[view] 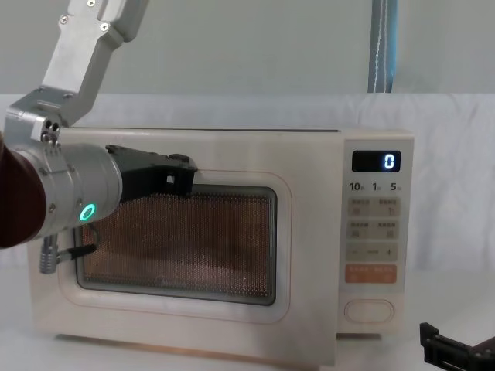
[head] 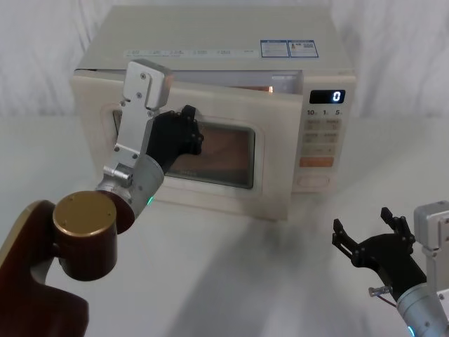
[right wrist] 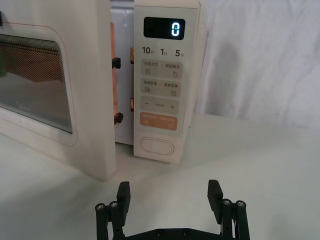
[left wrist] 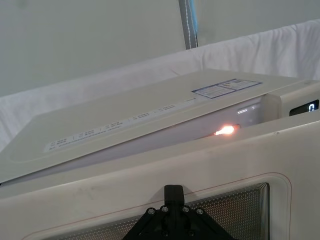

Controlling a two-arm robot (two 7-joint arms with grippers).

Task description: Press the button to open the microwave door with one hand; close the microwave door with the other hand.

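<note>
The cream microwave [head: 210, 35] stands at the back of the table, its display [head: 327, 96] showing 0. The microwave door [head: 277, 126] hangs partly open, its right edge swung out from the key panel, and the oven light [left wrist: 225, 131] glows in the gap. My left gripper [head: 193, 137] is shut and rests its tip against the door's cream frame, at the middle of the window's top edge. The oval button [right wrist: 157, 147] sits at the bottom of the key panel, below the orange key [right wrist: 160, 121]. Low at the front right, my right gripper [head: 365, 223] is open and holds nothing, well short of the button.
A white cloth covers the table [head: 231, 281], and a white curtain [head: 393, 42] hangs behind the oven. Two black latch hooks [right wrist: 117, 62] stick out from the door's free edge. Open table lies between the right gripper and the key panel.
</note>
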